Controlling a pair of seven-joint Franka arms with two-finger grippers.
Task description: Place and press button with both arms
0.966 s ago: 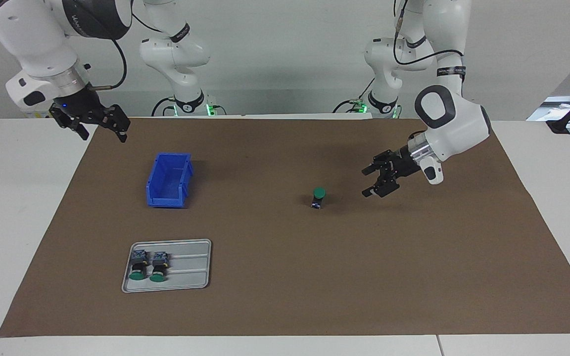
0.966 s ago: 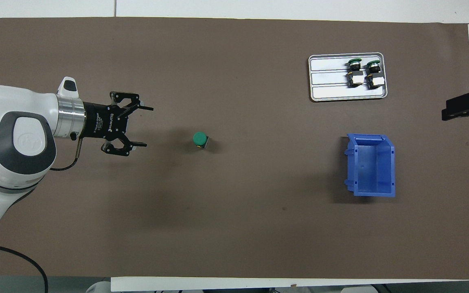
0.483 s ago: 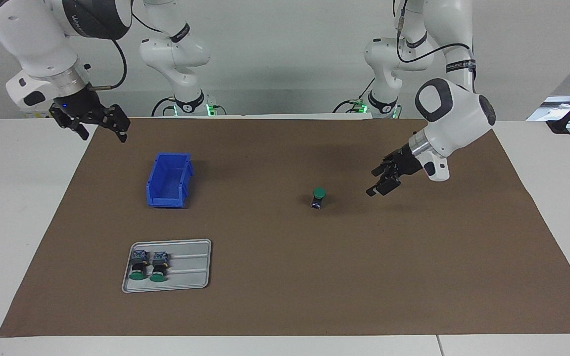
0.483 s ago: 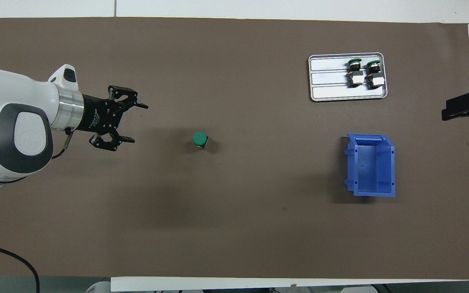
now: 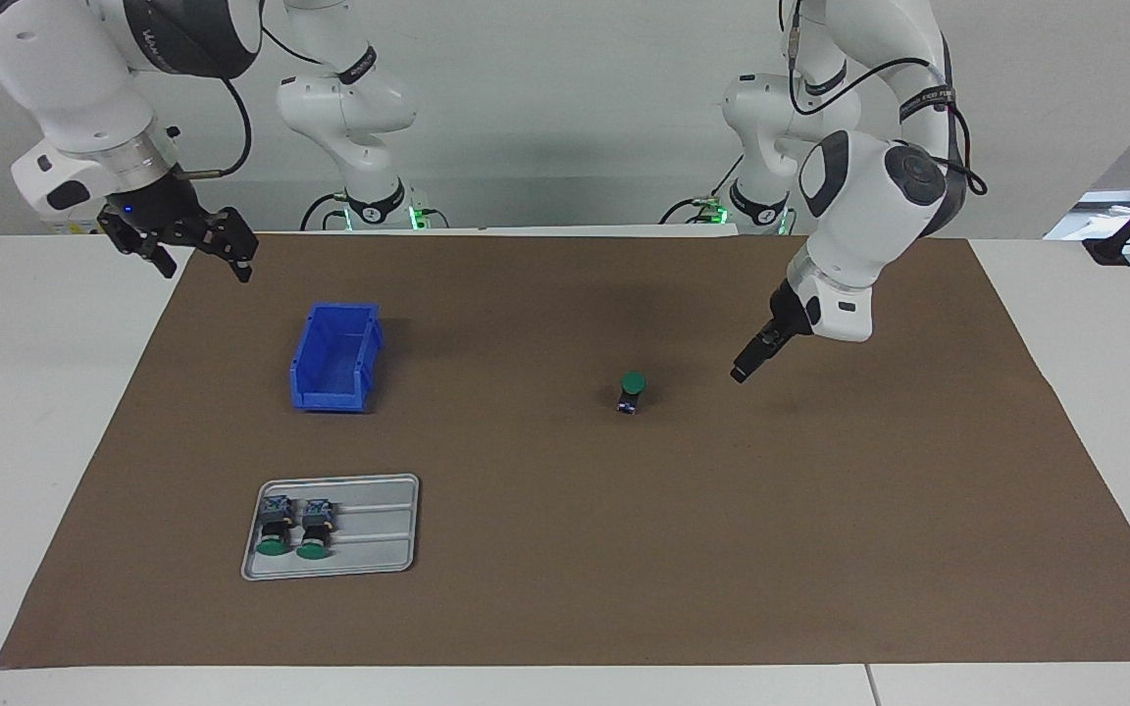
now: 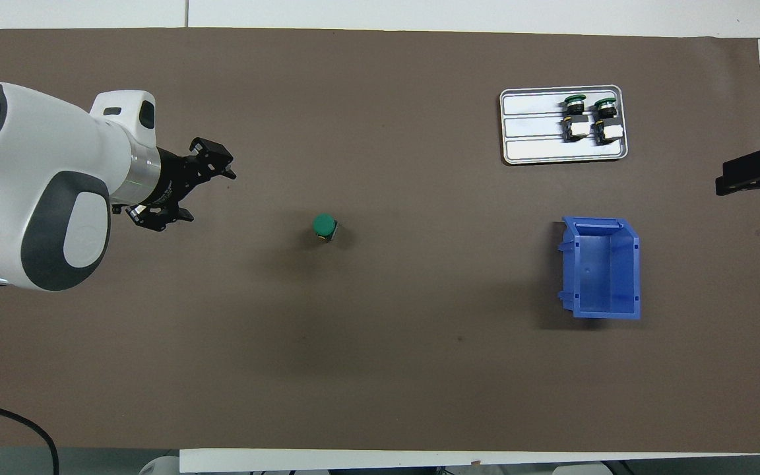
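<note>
A: Two end effectors are up, both with nothing in them. The right end effector point(image 5: 194, 257) hangs over the edge of the brown mat point(image 5: 565, 588) at the right arm's end of the counter point(image 5: 16, 441), its fingers spread wide.

B: And the left one?

A: The left end effector point(image 5: 744, 370) points down at a slant over bare mat, toward the left arm's end from the button point(image 5: 632, 391). In the overhead view its fingers point(image 6: 225, 173) stand well apart, gripping nothing and touching nothing.

B: Where is the button itself?

A: Upright on the mat near the middle, green cap on top, alone and clear of both end effectors.

B: What else is out?

A: A blue bin point(image 5: 334, 357) sits toward the right arm's end. Farther from the robots than the bin lies a grey tray point(image 5: 379, 529), with two more buttons point(image 5: 292, 527) lying side by side in it, caps pointing away from the robots.
</note>
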